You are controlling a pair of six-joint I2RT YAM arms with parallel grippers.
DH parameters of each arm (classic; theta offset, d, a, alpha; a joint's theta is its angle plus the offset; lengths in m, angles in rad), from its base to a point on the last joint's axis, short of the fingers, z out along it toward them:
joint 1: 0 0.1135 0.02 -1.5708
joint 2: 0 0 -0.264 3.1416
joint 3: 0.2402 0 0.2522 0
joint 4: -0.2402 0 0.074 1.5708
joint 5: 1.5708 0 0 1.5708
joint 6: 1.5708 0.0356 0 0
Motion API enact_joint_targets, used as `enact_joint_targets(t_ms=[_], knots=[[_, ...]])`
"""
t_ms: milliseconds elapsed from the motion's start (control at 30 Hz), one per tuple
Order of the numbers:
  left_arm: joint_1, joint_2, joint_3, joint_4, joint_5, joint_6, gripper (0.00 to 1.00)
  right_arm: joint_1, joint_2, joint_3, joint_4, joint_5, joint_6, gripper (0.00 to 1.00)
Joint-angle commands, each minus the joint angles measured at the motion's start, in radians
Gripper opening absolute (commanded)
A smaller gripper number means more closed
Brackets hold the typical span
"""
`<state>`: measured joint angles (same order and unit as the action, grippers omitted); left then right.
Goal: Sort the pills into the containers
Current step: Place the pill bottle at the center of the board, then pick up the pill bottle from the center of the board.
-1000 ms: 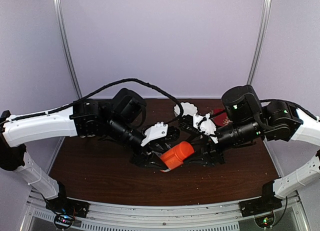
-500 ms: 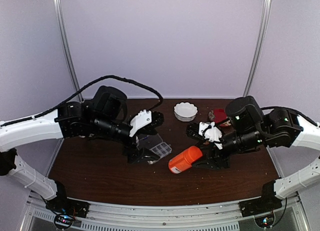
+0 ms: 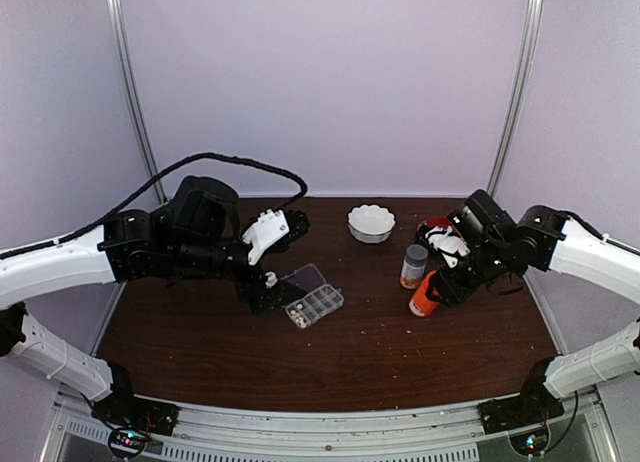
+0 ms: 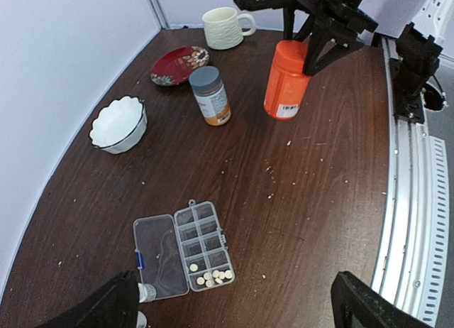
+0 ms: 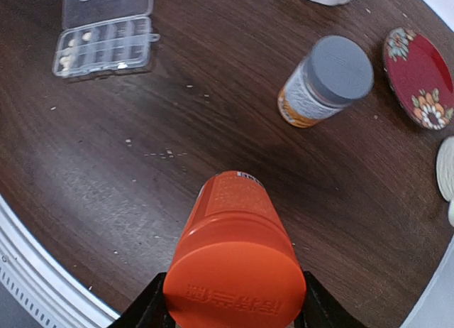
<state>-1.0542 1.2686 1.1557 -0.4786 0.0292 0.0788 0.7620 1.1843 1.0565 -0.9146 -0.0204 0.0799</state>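
Open organizer box [image 4: 186, 248], pills [image 4: 213, 277] in its end compartments, right hand [image 4: 299, 55] gripping orange bottle [image 4: 284, 90]

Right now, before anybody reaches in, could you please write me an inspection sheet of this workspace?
Surface: brown table, pale specks scattered.
Job's things: organizer lid open; pills in compartments at one end.
Clutter: bowl, plate, mug, grey-capped bottle, tiny white bottle by organizer.
End effectors: left end effector open, empty; right end effector shut on orange bottle.
Cables: black cable arcs over left arm.
Surroundings: pale walls, metal rail.
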Motion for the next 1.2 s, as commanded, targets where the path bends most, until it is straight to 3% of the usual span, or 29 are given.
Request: enact_joint_targets(t_ms=[0, 133, 400, 467, 533, 567, 633, 933, 1167], knots=[[0.003, -0.02, -0.024, 0.043, -0.138, -0.049, 0.98, -0.098, 0.025, -0.019, -0.011, 0.075, 0.041, 0.38], [0.024, -0.033, -0.045, 0.044, -0.205, -0.076, 0.97, -0.184, 0.073, -0.033, 0.016, 0.099, 0.041, 0.38], [0.043, -0.053, -0.071, 0.045, -0.215, -0.116, 0.98, -0.217, 0.183, -0.031, 0.061, 0.103, 0.034, 0.43], [0.044, -0.053, -0.073, 0.044, -0.221, -0.117, 0.98, -0.219, 0.2, -0.032, 0.062, 0.112, 0.034, 0.56], [0.044, -0.056, -0.076, 0.044, -0.223, -0.116, 0.98, -0.22, 0.208, -0.031, 0.063, 0.114, 0.032, 0.83], [0.043, -0.057, -0.078, 0.044, -0.223, -0.116, 0.98, -0.22, 0.206, -0.029, 0.061, 0.118, 0.033, 0.92], [0.045, -0.059, -0.08, 0.044, -0.224, -0.117, 0.98, -0.221, 0.196, -0.019, 0.054, 0.125, 0.038, 0.99], [0.047, -0.078, -0.114, 0.07, -0.243, -0.129, 0.97, -0.221, 0.155, 0.109, 0.061, 0.144, 0.024, 0.98], [0.059, -0.105, -0.136, 0.097, -0.255, -0.164, 0.98, -0.221, 0.329, 0.28, 0.051, 0.133, 0.074, 0.96]])
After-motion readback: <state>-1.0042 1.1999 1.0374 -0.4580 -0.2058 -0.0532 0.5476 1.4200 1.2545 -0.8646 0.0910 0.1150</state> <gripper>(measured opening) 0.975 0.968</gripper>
